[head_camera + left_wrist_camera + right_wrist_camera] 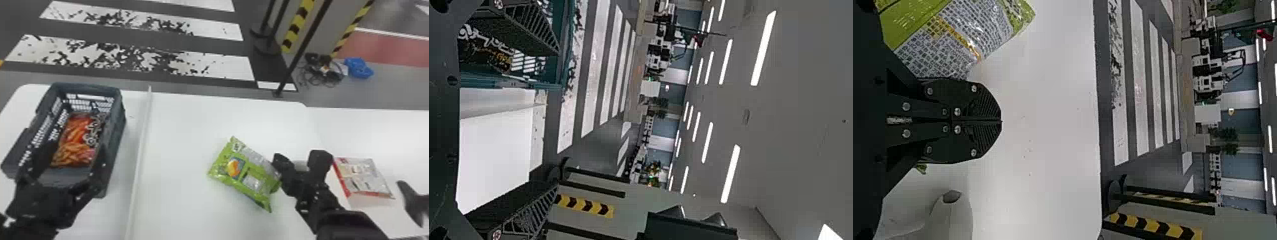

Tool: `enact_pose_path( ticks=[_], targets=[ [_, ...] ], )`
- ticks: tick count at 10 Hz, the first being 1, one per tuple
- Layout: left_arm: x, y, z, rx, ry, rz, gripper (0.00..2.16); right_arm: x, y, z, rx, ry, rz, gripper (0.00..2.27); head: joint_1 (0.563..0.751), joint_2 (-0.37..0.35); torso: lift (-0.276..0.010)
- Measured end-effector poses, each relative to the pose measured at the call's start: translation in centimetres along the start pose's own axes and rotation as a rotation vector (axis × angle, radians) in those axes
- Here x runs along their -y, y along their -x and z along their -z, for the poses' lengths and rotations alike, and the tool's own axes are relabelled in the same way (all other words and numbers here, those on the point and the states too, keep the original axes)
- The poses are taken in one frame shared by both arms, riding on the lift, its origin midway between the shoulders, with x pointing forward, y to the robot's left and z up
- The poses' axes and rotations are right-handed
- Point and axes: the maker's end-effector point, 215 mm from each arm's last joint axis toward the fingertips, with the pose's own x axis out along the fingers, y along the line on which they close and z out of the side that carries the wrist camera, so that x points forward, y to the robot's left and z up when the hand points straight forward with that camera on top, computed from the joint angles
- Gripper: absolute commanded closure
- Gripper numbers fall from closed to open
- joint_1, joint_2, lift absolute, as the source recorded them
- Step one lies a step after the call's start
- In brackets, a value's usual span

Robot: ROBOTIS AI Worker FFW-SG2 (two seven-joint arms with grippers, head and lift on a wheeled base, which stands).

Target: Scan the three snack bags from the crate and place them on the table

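The green bag [244, 175] lies on the white tabletop [178, 134], just to the left of the right tool [282, 161] and a little nearer the robot than its tips; whether they touch, I cannot tell. That tool's fingers are pressed together, with nothing between them. The left tool [75, 158] is spread wide and empty over the near part of the crate [118, 134], with another snack bag [75, 153] lying in the crate beyond its fingertips.
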Motion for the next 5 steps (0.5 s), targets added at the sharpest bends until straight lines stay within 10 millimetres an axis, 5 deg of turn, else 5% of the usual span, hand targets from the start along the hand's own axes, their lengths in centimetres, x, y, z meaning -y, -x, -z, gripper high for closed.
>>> enact_pose_path(
  ticks=[5],
  targets=[
    [0.0, 0.3, -0.5, 0.020, 0.018, -0.038, 0.07, 0.0, 4.0, 4.2, -0.021, -0.056, -0.007, 2.24, 0.695, -0.229, -0.037]
  ],
)
